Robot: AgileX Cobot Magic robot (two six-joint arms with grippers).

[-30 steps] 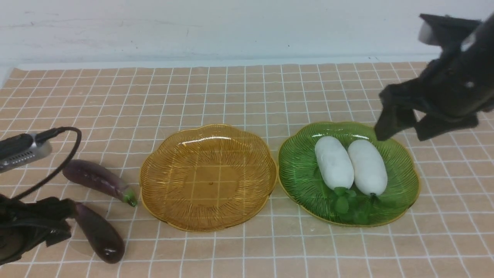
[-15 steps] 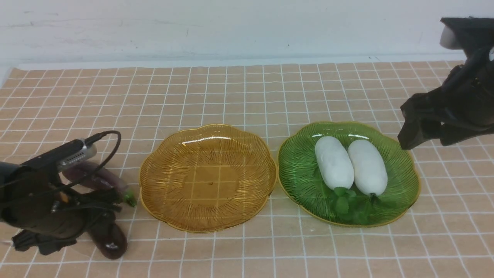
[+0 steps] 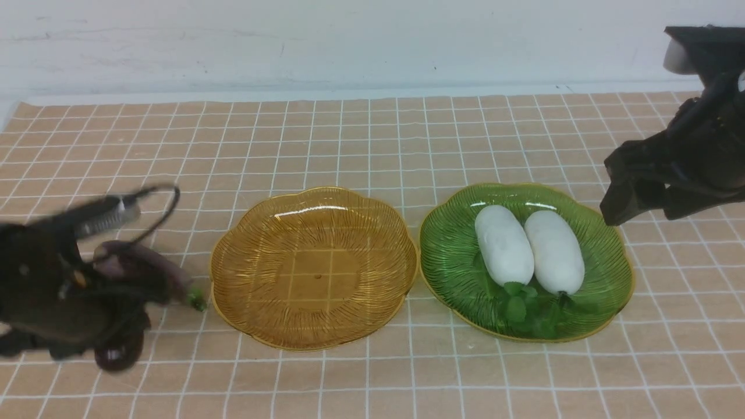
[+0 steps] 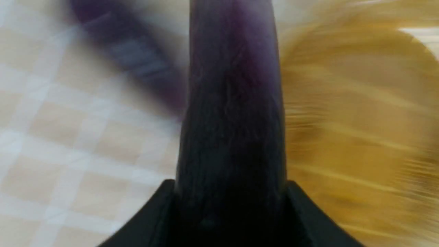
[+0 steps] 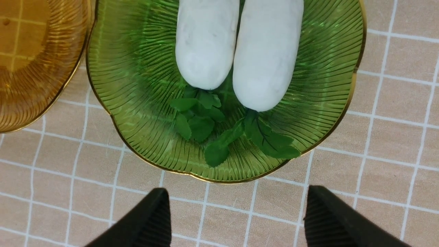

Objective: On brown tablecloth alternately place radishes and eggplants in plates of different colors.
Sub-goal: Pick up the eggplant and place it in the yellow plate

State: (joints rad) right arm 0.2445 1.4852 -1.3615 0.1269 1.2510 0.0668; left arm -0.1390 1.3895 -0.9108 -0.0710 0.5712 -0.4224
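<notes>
The left claw (image 4: pixel 229 202) clamps a slim, glossy dark purple toy eggplant (image 4: pixel 233 103), just left of the translucent amber-yellow scalloped plastic plate (image 3: pixel 314 267) (nothing in it). Next, I judge: carry it over and release.

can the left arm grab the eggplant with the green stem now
Probably not yet: the left gripper is shut on the other eggplant, so its jaws are full, though the green-stemmed eggplant lies beside it.

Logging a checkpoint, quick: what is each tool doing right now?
The left tool is closed on an eggplant.
The right tool is open, holding nothing.
</notes>
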